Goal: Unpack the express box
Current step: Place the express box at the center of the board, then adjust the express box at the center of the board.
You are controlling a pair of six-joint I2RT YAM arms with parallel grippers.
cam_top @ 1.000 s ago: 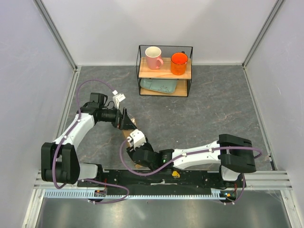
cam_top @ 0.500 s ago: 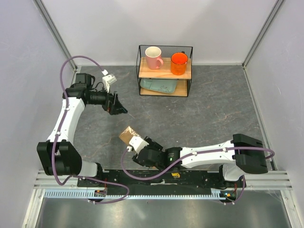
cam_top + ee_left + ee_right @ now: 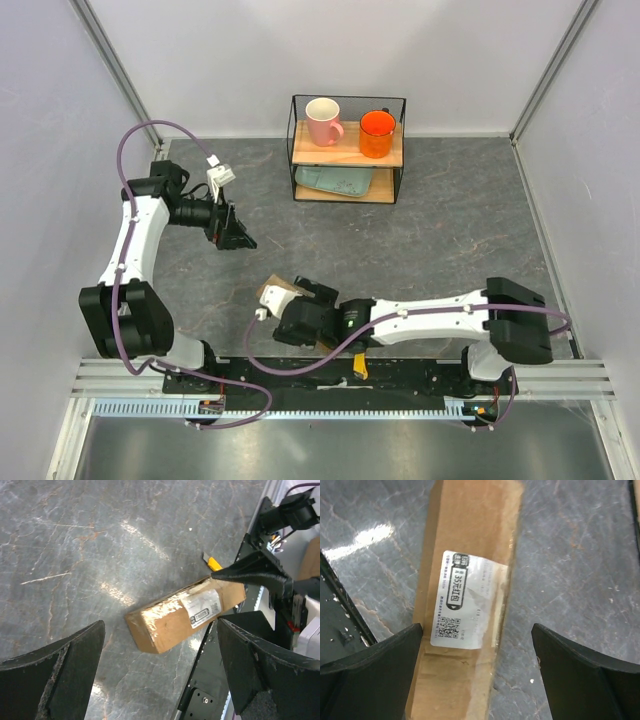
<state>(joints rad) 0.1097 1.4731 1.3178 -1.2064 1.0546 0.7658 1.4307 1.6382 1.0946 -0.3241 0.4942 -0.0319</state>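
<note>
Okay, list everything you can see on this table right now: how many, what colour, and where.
express box: one, brown with white label, near edge, lying flat
utility knife: one, yellow, right of the box by the near rail
wire shelf: one, black frame, wooden boards, far middle
pink mug: one, upper board, left
orange mug: one, upper board, right
tray: one, pale green, lower board
table: one, grey marbled
left claw: one, black, open, left side, apart from box
right claw: one, black, open, astride box

Left gripper [image 3: 161, 625] held high, jaws wide, right gripper [image 3: 477, 630] low, jaws wide, seemingly pointing down.
</note>
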